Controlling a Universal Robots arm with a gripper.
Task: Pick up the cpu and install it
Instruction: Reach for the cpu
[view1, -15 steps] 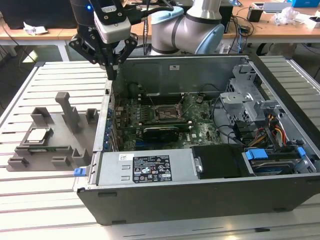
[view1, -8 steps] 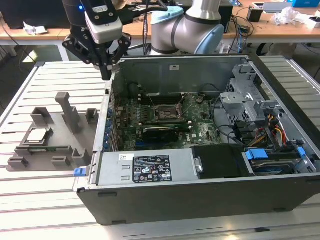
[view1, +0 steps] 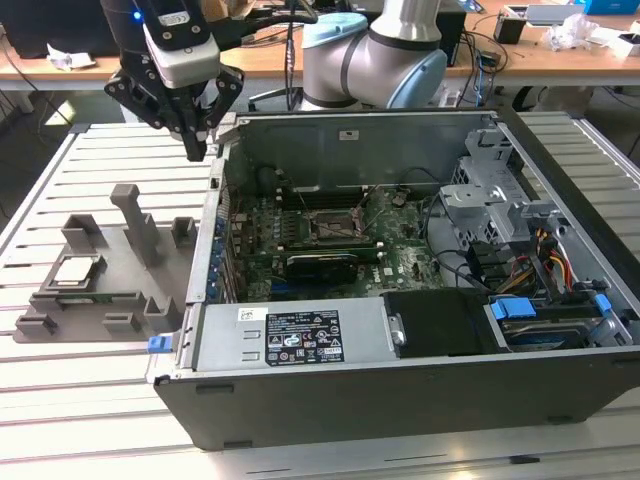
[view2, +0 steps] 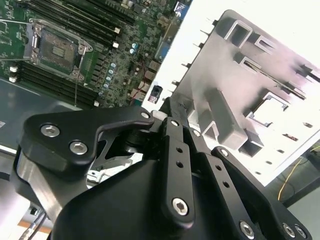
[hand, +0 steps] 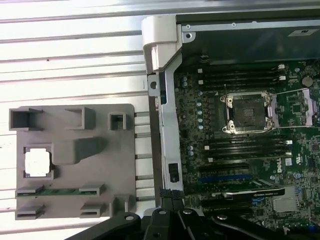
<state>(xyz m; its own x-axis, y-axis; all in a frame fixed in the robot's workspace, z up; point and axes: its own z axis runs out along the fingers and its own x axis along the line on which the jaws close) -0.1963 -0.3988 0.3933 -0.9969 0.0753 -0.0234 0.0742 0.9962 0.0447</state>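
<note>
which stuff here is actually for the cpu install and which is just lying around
For the job: cpu in the grey holder tray, open motherboard socket, gripper, empty.
Just lying about: memory stick in the tray, power supply, drive cage, cables.

My exterior view looks down at a slant over the near wall of the open computer case (view1: 400, 390), from some way off, with the holder tray (view1: 125, 285) at the exterior view's left. The first wrist view faces almost straight down from well above. The second wrist view looks obliquely past the gripper (view2: 170, 107), very near it. All three views share the holder tray and the socket (hand: 248, 113).
</note>
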